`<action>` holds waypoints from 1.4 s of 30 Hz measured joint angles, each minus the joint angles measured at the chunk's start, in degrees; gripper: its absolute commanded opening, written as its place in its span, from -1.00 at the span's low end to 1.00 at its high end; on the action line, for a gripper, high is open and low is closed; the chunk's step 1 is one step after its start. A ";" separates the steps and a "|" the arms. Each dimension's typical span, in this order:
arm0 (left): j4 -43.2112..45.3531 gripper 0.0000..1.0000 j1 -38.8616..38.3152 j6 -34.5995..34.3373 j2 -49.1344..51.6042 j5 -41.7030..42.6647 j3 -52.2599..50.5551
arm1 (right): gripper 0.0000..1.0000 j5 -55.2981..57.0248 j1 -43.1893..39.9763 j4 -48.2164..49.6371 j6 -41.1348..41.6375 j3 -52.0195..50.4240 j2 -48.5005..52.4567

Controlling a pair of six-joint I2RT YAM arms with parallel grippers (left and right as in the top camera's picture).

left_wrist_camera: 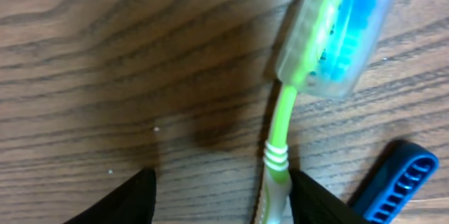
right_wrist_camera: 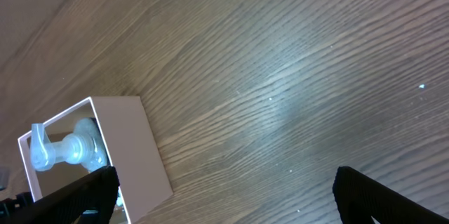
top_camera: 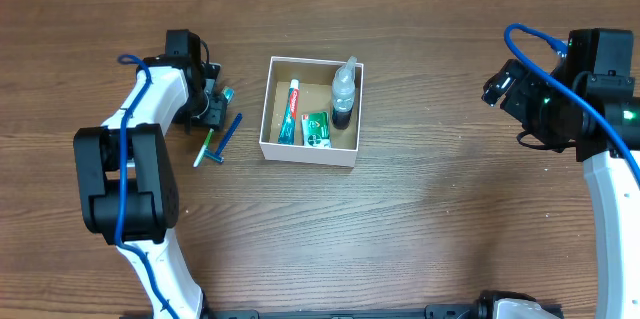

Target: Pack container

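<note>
We judge the step in hand to be the pick-up of the toothbrush (left_wrist_camera: 280, 136), one of the last loose things to go into the container (top_camera: 268, 109). The container sits at the upper middle of the overhead frame, flat on the worktop (top_camera: 450, 219). It already holds a toothpaste tube (top_camera: 290, 111), a small green packet (top_camera: 317, 129) and a clear bottle (top_camera: 344, 92) along its right wall. The left fingers (left_wrist_camera: 133, 199) hang low over the worktop at the left of the overhead frame, a little apart from the container. In the left wrist view they are spread open with nothing gripped. The toothbrush's green handle runs up between them, close against the right-hand finger, and its capped head lies toward the upper right of that frame. A blue razor (left_wrist_camera: 401, 182) lies just beside the handle, at the lower right of that frame. The next move, as we see it, calls for centring the handle between the fingers and closing on it alone, so the razor is not caught or nudged. Then we lift and carry it toward the middle of the overhead frame, to the free strip inside the container. The right fingers (right_wrist_camera: 84, 196) are also spread wide and hold nothing. They sit at the far right of the overhead frame, well apart from the container, which shows at the lower left of the right wrist view.
</note>
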 measured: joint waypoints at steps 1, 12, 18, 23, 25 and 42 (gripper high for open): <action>-0.22 -0.14 -0.17 -0.13 0.09 -0.04 0.15 | 1.00 0.02 0.00 -0.02 0.02 0.00 0.00; -9.49 -0.81 -1.60 -0.48 2.23 -0.28 5.16 | 1.00 0.02 0.00 -0.02 -0.02 0.00 0.00; -20.37 -0.92 -2.05 -0.63 2.54 -0.26 18.53 | 1.00 0.00 0.00 -0.02 0.00 0.00 0.00; -29.09 -0.67 -4.46 -1.73 2.51 0.66 30.56 | 1.00 0.00 0.00 0.00 0.02 0.00 0.00; -31.28 -0.41 -5.79 -2.21 2.43 0.90 34.40 | 1.00 0.00 0.00 -0.02 -0.02 0.00 0.00; -16.92 0.08 -1.99 -3.41 1.25 0.83 8.46 | 1.00 -0.02 0.00 -0.02 0.02 0.00 0.00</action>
